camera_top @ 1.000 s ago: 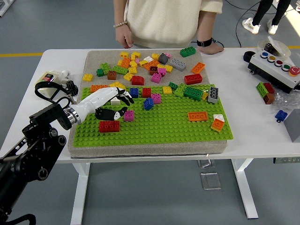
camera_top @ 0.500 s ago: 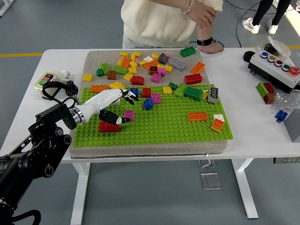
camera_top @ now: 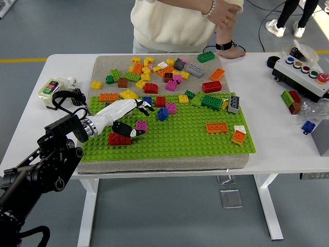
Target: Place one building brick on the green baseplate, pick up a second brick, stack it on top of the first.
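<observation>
Since half a second ago, little is changing: the left white-shelled robot hand (camera_top: 126, 117) is staying low over the green studded baseplate (camera_top: 185, 136), with the person still holding one arm with the other hand at the far side. Its fingers are spreading loosely, gripping nothing, with the black thumb pointing toward the small pink brick (camera_top: 141, 126) just beside it. A red rectangular brick (camera_top: 119, 139) is sitting on the baseplate directly below the palm, close but seemingly apart. Loose coloured bricks (camera_top: 169, 72) are lying scattered beyond on the white tabletop's (camera_top: 277, 118) grey mat (camera_top: 103, 64).
</observation>
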You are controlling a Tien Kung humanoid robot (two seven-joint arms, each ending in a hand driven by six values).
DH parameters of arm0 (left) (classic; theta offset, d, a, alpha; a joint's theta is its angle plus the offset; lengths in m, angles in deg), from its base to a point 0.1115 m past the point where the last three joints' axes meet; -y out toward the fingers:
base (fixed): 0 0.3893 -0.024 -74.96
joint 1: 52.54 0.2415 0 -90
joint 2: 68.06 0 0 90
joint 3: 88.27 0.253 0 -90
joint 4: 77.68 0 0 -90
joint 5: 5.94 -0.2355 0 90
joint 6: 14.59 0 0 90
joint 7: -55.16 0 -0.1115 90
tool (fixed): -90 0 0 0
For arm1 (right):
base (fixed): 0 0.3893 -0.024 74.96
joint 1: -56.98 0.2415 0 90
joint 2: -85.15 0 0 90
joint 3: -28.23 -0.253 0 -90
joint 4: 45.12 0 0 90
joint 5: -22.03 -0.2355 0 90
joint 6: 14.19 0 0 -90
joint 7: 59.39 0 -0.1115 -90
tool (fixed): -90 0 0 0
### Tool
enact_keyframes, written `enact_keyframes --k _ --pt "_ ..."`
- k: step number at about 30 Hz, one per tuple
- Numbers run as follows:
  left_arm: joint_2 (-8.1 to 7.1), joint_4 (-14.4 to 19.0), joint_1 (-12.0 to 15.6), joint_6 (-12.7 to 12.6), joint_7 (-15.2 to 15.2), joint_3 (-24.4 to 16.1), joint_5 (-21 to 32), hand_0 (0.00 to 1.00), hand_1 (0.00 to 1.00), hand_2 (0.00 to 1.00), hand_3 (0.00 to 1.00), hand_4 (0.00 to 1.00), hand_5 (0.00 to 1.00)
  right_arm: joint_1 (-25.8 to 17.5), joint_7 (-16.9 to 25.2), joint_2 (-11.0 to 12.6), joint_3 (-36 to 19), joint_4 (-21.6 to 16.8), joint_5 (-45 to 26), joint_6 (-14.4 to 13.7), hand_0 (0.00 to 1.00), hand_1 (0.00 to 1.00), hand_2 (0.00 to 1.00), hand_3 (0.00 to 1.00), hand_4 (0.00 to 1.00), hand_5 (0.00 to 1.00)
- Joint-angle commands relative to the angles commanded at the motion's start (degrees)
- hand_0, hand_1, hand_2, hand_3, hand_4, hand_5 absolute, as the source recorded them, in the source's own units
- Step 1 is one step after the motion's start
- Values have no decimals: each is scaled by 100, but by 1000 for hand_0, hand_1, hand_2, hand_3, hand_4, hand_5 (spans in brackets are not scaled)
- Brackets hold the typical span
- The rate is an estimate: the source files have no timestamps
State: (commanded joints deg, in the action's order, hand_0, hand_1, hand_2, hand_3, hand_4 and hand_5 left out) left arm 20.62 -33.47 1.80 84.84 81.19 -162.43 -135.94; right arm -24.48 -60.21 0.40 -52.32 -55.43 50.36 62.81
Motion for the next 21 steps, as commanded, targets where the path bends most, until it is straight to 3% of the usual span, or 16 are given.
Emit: enact_keyframes --k 21 --pt "-74 -539 -260 -416 157 375 0 788 744 675 755 859 64 9 21 4 7 0 -2 3 743 666 716 603 920 499"
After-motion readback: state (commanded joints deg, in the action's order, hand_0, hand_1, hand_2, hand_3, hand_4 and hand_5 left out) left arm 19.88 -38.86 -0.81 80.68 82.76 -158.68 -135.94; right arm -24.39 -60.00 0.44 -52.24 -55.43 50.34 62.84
